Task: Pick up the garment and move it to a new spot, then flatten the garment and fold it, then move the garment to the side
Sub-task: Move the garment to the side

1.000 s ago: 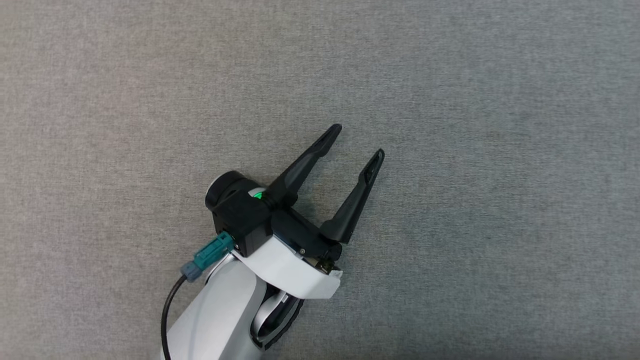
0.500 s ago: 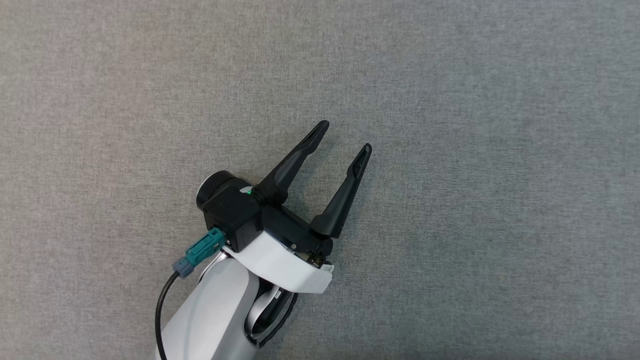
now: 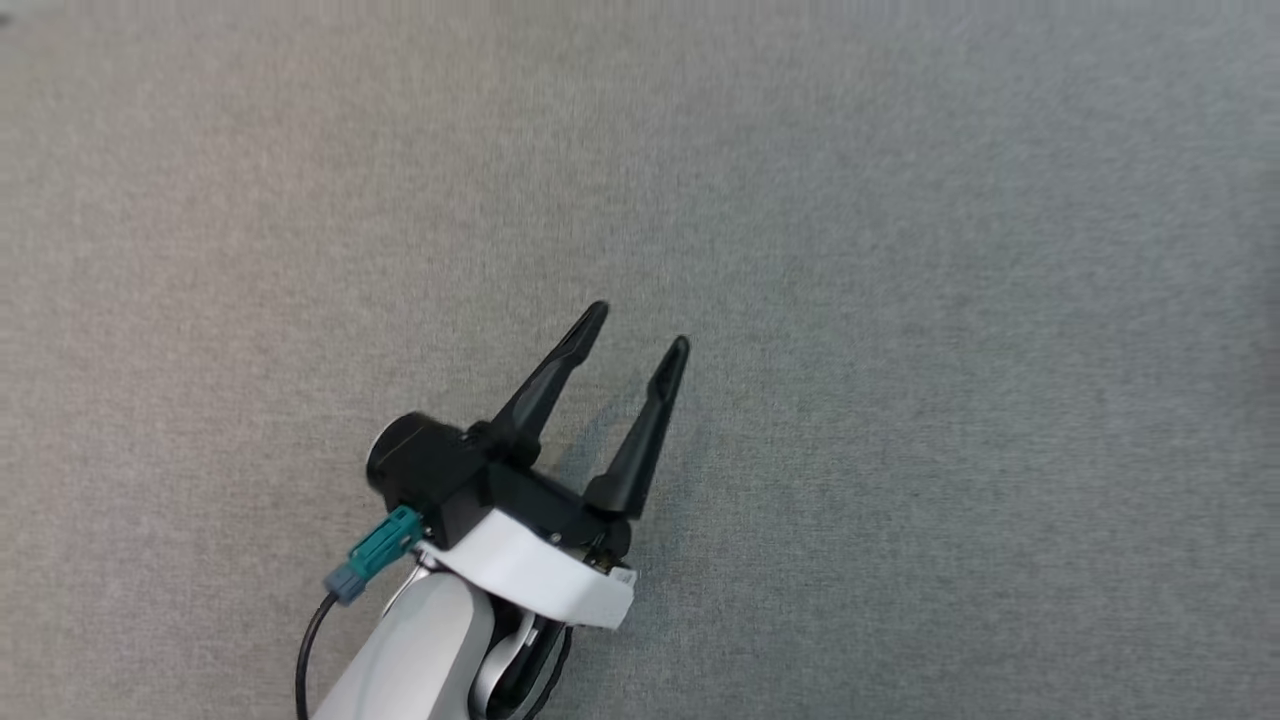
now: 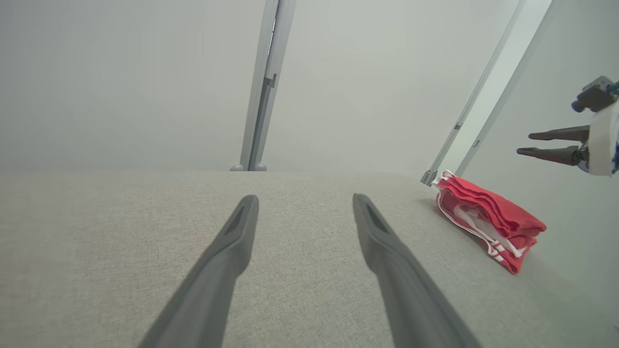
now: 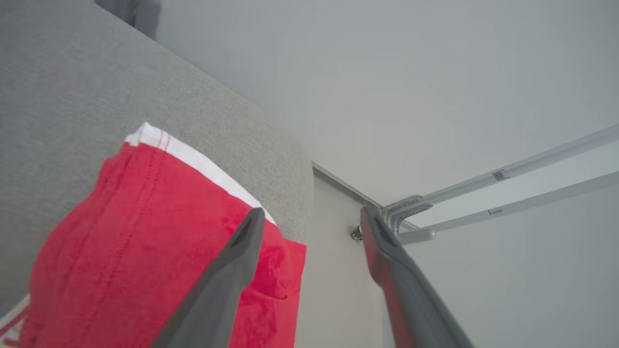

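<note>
Folded red fabric garment (image 4: 488,217) with white trim lies at grey cloth-covered desk (image 3: 900,300) right edge, near corner. Left end effector (image 3: 638,327) wide, empty. Right end effector (image 5: 312,211) wide, empty, hovers near garment. Risk: finger snags fold on pull-away, drags garment off edge.

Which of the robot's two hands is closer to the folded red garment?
The right hand, open close by the garment; the left hand hangs open over the grey tabletop, away from the garment.

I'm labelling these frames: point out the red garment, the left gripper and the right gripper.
red garment (image 4: 498,212), left wrist view, on its folded top layer.
left gripper (image 3: 639,327), head view, midway between its fingertips.
right gripper (image 5: 312,210), right wrist view, midway between its fingertips.
</note>
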